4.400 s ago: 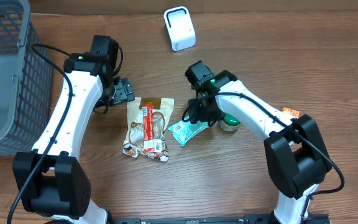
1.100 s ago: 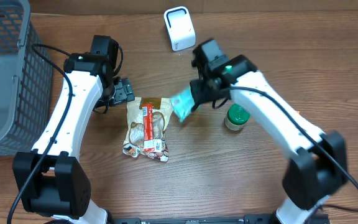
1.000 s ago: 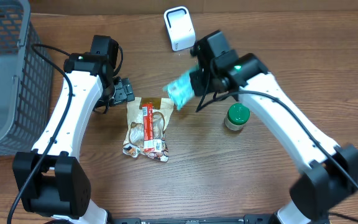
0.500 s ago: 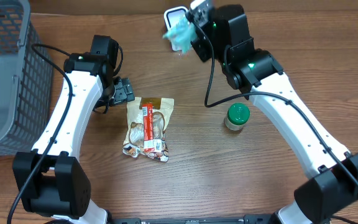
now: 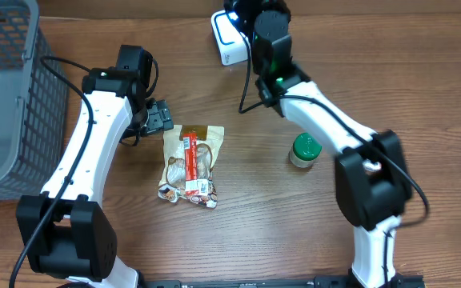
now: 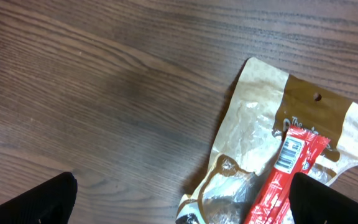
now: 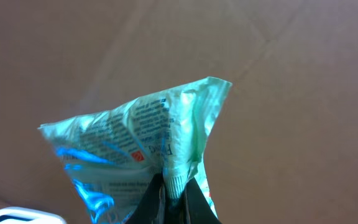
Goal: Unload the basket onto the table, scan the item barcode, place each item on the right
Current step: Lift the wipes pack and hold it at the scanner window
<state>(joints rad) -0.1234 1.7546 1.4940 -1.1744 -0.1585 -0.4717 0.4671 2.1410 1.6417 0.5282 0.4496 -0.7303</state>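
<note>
The step in hand is presenting the item. The right gripper (image 7: 169, 194) is clamped on a seam of the green packet (image 7: 138, 152) and holds it in the air close by the scanner (image 5: 224, 38) at the far edge of the table (image 5: 422, 96). In the overhead view the arm hides the packet. The left gripper (image 5: 160, 118) hangs wide open above the snack bag (image 5: 189, 164), holding nothing. Next, I judge, the packet needs turning until its barcode, not visible here, faces the scanner.

A mock shop checkout laid out on a wooden table (image 5: 438, 88): a white barcode scanner (image 5: 227, 46), a grey mesh basket (image 5: 2, 36) well left of it, snack packets (image 5: 189, 160) (groceries) nearer than it.
</note>
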